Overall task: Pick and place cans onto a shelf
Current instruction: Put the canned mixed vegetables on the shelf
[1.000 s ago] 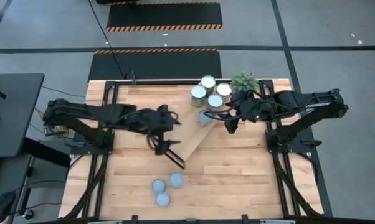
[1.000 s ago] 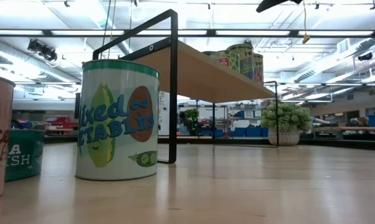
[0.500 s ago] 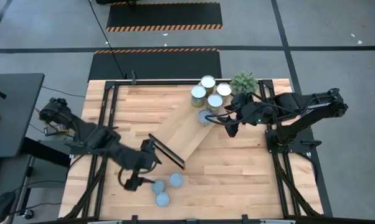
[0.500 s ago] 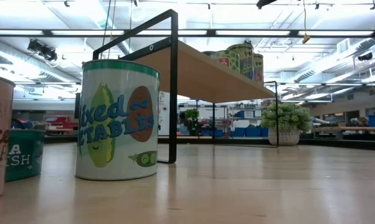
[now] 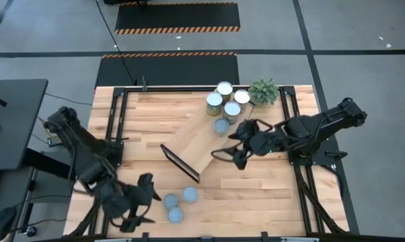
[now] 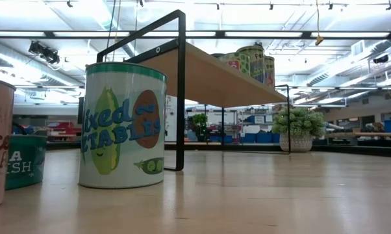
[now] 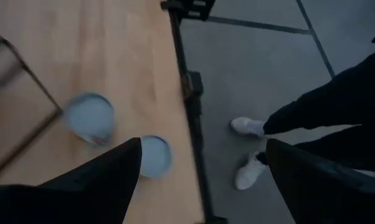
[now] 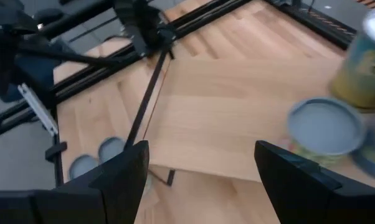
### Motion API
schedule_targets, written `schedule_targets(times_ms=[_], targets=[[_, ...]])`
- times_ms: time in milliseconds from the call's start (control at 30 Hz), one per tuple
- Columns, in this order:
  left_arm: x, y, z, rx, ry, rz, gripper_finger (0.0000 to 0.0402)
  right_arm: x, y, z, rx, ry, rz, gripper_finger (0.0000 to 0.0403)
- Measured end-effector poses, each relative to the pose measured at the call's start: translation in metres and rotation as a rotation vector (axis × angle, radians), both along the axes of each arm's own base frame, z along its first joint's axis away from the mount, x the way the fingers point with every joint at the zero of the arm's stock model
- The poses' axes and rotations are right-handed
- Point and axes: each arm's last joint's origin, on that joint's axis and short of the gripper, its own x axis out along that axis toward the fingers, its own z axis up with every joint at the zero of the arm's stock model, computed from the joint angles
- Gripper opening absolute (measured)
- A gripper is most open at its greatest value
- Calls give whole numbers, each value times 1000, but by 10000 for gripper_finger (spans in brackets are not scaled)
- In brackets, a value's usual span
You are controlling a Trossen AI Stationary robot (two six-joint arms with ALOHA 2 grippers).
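Eight cans show from above. Five stand on the shelf point(image 5: 201, 138) at its far end, by the desk's point(image 5: 270, 188) far edge: four in a tight cluster point(image 5: 224, 98) and a fifth point(image 5: 221, 126) just nearer. The other three point(image 5: 177, 204) stand grouped on the desk near its front edge, left of middle. Each is a short cylinder with a round pale top; up close one label point(image 6: 123, 127) is white with green bands and pictured vegetables. The shelf, a long light-wood plank with dark end frames, lies diagonally across the middle of the desk. One potted plant point(image 5: 264, 89) stands by the far edge, right of the cluster.

The left hand point(image 5: 136, 202) hangs beside the front group, fingers spread wide, empty. The right hand point(image 5: 235, 144) hovers at the shelf's right side near the fifth can, fingers parted, empty.
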Motion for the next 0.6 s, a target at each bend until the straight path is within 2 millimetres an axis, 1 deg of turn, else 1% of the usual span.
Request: schedule_targets(times_ms=[133,333,400,467,600], targets=[[4,-24,-16,-32,29,23,347,6,15,-7,-4,17,69,297],[23,-56,-43,-65,-4,91,347,-1,37,-11,35,39,172,297],[31,-63,-53,-59,-15,126,347,-5,46,-11,43,36,196,297],[38,-67,-68,-25,10,168,347,-8,55,-12,35,36,214,297],[49,-69,-97,39,79,267,347,-10,72,-19,2,36,228,297]])
